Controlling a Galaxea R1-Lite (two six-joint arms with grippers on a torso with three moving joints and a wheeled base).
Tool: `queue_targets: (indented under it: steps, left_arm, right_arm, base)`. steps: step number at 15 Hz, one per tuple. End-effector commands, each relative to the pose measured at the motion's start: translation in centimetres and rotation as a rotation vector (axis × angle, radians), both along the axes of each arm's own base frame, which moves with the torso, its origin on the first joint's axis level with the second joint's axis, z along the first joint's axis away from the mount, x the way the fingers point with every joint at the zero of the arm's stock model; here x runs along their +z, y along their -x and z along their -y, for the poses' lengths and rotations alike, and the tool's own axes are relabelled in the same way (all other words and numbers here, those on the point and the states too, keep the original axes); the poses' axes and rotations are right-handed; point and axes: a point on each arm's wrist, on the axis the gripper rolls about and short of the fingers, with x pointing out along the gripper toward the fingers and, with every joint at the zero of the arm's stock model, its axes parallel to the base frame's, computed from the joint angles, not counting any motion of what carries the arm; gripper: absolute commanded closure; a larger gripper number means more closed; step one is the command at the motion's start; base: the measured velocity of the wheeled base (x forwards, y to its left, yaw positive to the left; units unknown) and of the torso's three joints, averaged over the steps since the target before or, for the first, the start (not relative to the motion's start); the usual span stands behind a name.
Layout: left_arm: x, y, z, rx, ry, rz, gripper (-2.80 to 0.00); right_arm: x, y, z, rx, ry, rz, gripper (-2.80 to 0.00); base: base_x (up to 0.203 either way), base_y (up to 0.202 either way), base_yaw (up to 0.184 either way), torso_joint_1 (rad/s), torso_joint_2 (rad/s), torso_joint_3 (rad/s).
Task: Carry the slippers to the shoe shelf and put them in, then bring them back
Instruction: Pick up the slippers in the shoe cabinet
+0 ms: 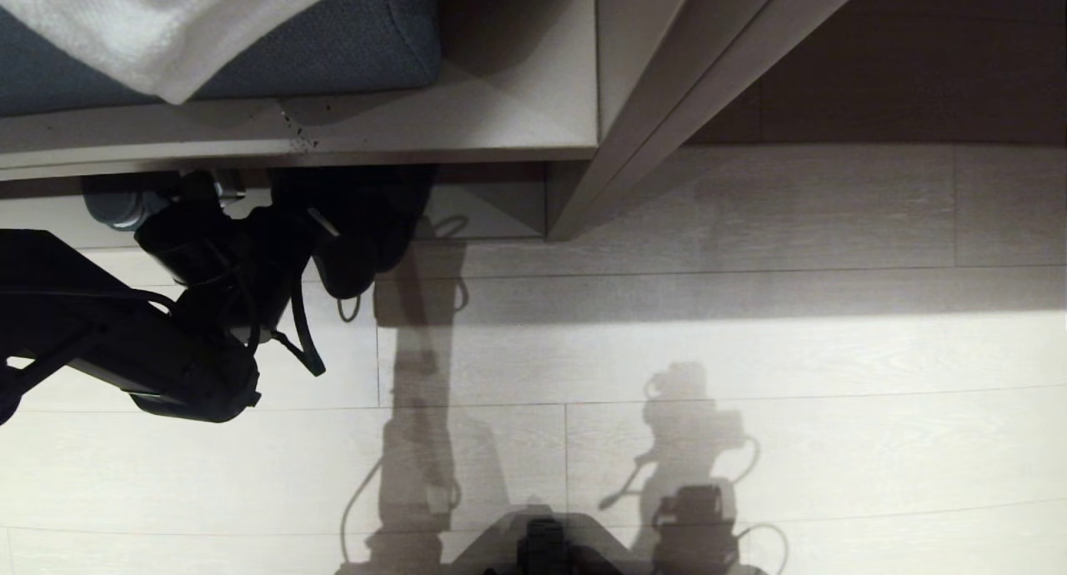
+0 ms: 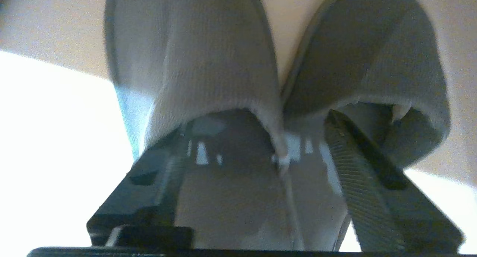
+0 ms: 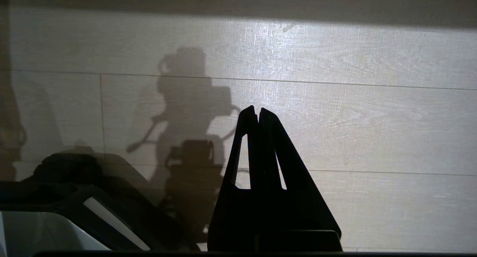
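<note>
The left tool [image 2: 257,137] is at the mouth of the shoe shelf [image 1: 492,212], the low cubby under the bench [image 1: 517,117], reaching in from the left of the head view; its two fingers [image 2: 354,164] stand well apart, one inside the heel opening of each slipper, and neither presses on the fabric walls between them, so the tool is spread open with nothing clamped. The slippers [image 2: 268,63] lie side by side just ahead of it, toes pointing away into the cubby, their inner edges touching near the heel openings and parting toward the toes; in the head view they show as a dark mass [image 1: 367,225] at the shelf's front edge, partly under the bench board and partly out over the floor [image 1: 750,350], so how far in they sit I cannot tell. The left arm [image 1: 125,342] comes in low from the left edge of the head view, dark against the pale planks.

On the bench a blue cushion [image 1: 350,42] carries a white cloth [image 1: 150,25] draped over its near corner; to the right a pale panel [image 1: 650,100] slants down to the floor.

The right tool [image 3: 258,113] hangs over bare floor planks, well away from the shelf; its fingers are pressed together tip to tip and hold nothing; shadows of the robot's arms fall across the boards near it.
</note>
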Motion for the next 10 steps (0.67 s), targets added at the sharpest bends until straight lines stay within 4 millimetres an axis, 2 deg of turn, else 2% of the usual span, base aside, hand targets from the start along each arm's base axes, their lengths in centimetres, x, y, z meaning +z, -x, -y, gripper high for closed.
queue_targets:
  steps: [1, 6, 10]
  left_arm:
    - [0.3, 1.0, -0.2, 0.000, 0.000, -0.003, -2.80]
    - [1.4, 4.7, -0.2, -0.014, -0.003, -0.011, -2.80]
    - [0.7, 6.5, 0.3, -0.065, -0.007, -0.051, -2.80]
  right_arm:
    - [-1.2, 0.0, 0.0, 0.000, 0.001, 0.000, 0.00]
    - [-1.2, 0.0, 0.0, 0.000, 0.001, 0.000, 0.00]
    - [-1.2, 0.0, 0.0, 0.000, 0.001, 0.000, 0.00]
  base:
    - [0.000, 0.000, 0.000, 0.000, 0.00, 0.000]
    - [0.000, 0.000, 0.000, 0.000, 0.00, 0.000]
    - [0.000, 0.000, 0.000, 0.000, 0.00, 0.000]
